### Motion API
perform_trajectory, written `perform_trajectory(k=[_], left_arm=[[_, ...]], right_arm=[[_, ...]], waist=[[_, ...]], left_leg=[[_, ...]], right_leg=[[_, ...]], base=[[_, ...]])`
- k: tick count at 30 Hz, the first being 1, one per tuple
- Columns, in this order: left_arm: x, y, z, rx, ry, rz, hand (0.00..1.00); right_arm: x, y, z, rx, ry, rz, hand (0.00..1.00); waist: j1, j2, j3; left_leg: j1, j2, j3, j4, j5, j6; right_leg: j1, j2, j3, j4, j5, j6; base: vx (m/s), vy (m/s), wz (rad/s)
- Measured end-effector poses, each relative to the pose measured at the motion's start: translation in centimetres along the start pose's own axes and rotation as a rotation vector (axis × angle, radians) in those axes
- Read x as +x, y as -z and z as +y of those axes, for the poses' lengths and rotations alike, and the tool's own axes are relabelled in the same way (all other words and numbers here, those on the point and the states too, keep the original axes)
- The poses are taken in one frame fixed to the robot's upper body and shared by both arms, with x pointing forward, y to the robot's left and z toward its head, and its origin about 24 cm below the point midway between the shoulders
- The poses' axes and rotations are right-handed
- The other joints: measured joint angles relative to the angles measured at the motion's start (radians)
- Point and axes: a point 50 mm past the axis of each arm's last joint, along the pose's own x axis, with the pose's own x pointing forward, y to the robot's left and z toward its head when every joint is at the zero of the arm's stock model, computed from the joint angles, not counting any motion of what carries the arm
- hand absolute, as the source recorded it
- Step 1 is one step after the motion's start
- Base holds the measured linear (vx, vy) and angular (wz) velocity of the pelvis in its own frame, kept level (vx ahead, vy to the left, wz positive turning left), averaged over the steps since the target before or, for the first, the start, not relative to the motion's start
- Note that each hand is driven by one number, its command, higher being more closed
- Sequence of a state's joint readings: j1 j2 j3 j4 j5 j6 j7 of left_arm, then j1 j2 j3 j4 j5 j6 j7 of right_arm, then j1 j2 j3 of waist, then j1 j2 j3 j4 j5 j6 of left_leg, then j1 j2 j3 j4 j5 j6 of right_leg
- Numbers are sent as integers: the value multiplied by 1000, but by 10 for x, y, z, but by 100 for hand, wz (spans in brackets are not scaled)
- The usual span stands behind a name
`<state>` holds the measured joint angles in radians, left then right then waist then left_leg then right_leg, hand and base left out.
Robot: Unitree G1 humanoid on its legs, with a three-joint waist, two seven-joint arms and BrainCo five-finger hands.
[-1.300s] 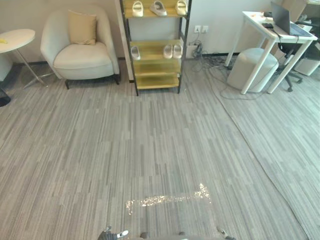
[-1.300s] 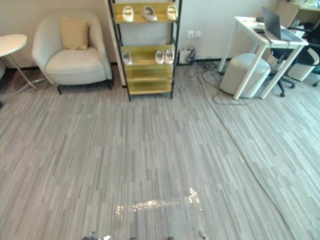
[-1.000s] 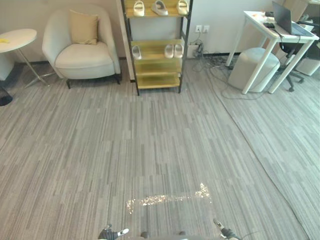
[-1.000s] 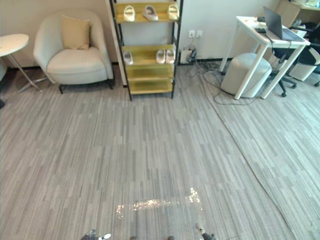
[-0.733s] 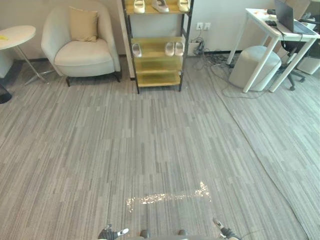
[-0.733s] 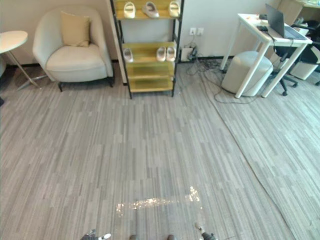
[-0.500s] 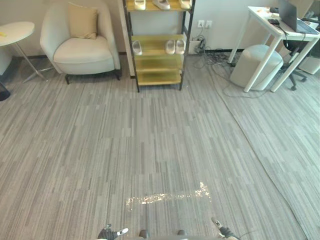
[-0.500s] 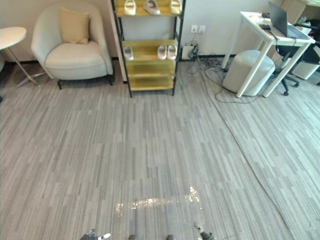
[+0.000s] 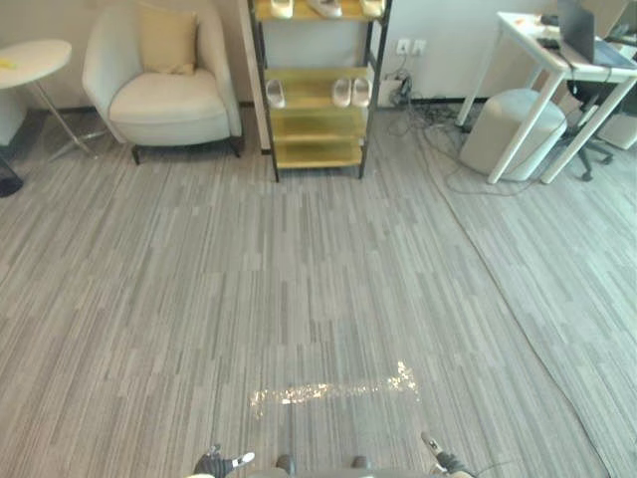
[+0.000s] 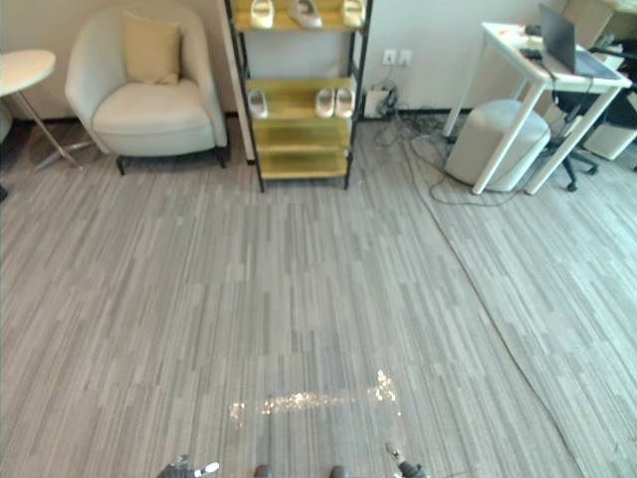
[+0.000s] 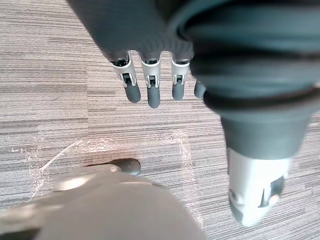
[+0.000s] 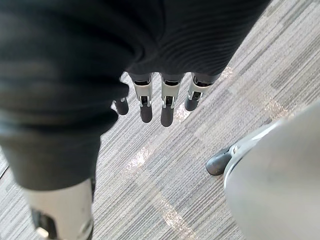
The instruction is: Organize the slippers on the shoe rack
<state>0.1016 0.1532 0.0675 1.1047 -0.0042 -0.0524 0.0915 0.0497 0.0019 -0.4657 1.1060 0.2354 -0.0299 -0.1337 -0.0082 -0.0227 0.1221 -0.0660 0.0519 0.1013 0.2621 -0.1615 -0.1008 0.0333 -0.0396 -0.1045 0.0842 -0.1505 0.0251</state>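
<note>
Well, grey carpet (image 9: 318, 279) reaches the shoe rack (image 9: 317, 151) holding slippers (image 9: 350, 92). Left hand (image 11: 151, 92) and right hand (image 12: 167, 107) hang with fingers straight.

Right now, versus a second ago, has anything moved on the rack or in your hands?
The camera shifted: the shoe rack sits higher in the head views, and the right hand shows slightly more at their lower edge. The slippers stay put, three on the top shelf and three on the second. The left hand, like the right, stays open and empty.
</note>
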Motion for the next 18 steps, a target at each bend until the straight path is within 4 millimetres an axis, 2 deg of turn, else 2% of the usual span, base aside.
perform_trajectory(k=[1, 2, 3, 4, 5, 7, 8, 10, 11, 12, 14, 15, 16, 17, 18], left_arm=[[1, -11, 3, -60, -22, -44, 0], [-1, -14, 1, -113, -32, -65, 0], [-1, -13, 0, -136, -35, -66, 0], [-2, -11, -1, -146, -39, -61, 0], [-2, -11, -2, -146, -39, -65, 0], [-3, -13, -3, -151, -36, -73, 0], [-2, -14, -3, -152, -38, -78, 0], [-3, -12, -8, -156, -29, -71, 0], [-3, -11, -3, -153, -42, -67, 0], [-2, -14, -2, -150, -45, -80, 0], [-2, -14, -1, -149, -48, -81, 0], [-2, -14, -1, -143, -53, -78, 0], [-2, -14, -1, -134, -54, -79, 0], [-2, -16, 0, -122, -53, -83, 0], [-1, -17, -1, -119, -52, -86, 0]], right_arm=[[-1, 0, 1, -9, -5, -10, 0], [-1, -8, 4, -28, -21, -48, 0], [-2, -9, 4, -34, -25, -59, 0], [-2, -9, 4, -39, -28, -64, 0], [-3, -14, 5, -40, -33, -83, 0], [-3, -17, 9, -57, -47, -94, 0], [-2, -18, 11, -65, -50, -96, 0], [-2, -20, 9, -97, -46, -104, 0], [-2, -17, 11, -97, -46, -93, 0], [-3, -12, 14, -96, -56, -83, 0], [-4, -14, 19, -126, -68, -99, 0], [-5, -16, 22, -143, -81, -115, 0], [-6, -18, 24, -154, -85, -128, 0], [-6, -21, 25, -164, -89, -145, 0], [-7, -21, 24, -165, -89, -150, 0]], waist=[[5, -14, 16], [15, 5, 35], [16, 6, 47], [18, 14, 39], [17, 20, 40], [22, 21, 40], [29, 16, 38], [48, 33, 28], [58, 12, 13], [62, 3, 4], [67, -3, 3], [68, -7, 4], [65, -8, 5], [59, -9, 4], [56, -9, 4]], left_leg=[[-94, 29, 58, 229, -2, 0], [-160, 75, 93, 416, 9, 12], [-203, 103, 108, 512, 11, 25], [-221, 116, 123, 526, -19, 43], [-235, 126, 140, 502, -38, 48], [-271, 112, 152, 421, -48, 51], [-283, 81, 144, 310, -37, 47], [-277, 46, 121, 113, 34, 44], [-257, 15, 146, 103, 54, 71], [-260, 4, 161, 114, 18, 88], [-239, 3, 184, 164, -41, 113], [-180, 0, 206, 173, -89, 121], [-146, -2, 213, 172, -112, 122], [-81, -3, 217, 168, -145, 121], [-50, -4, 217, 161, -155, 118]], right_leg=[[6, -5, -1, 34, -36, -14], [29, 7, -2, 50, -59, -34], [52, 12, -2, 55, -67, -46], [61, 8, 0, 60, -81, -44], [67, 5, 6, 62, -91, -44], [73, -10, 17, 61, -106, -38], [69, -35, 20, 62, -120, -19], [72, -53, 38, 62, -146, 13], [74, -87, 55, 65, -160, 34], [64, -96, 62, 86, -147, 35], [34, -117, 71, 213, -151, 48], [-32, -134, 87, 425, -139, 97], [-90, -144, 90, 572, -103, 139], [-169, -157, 85, 792, -76, 159], [-202, -161, 72, 870, -80, 152]], base=[[-23, -90, 8], [23, -68, -4], [83, -14, -7], [133, 22, -4], [179, 44, -4], [308, 112, -6], [388, 199, -18], [370, 233, -28], [454, 222, -23], [471, 205, -23], [477, 196, -33], [466, 201, -44], [460, 163, -44], [356, 98, -18], [522, 84, -9]])
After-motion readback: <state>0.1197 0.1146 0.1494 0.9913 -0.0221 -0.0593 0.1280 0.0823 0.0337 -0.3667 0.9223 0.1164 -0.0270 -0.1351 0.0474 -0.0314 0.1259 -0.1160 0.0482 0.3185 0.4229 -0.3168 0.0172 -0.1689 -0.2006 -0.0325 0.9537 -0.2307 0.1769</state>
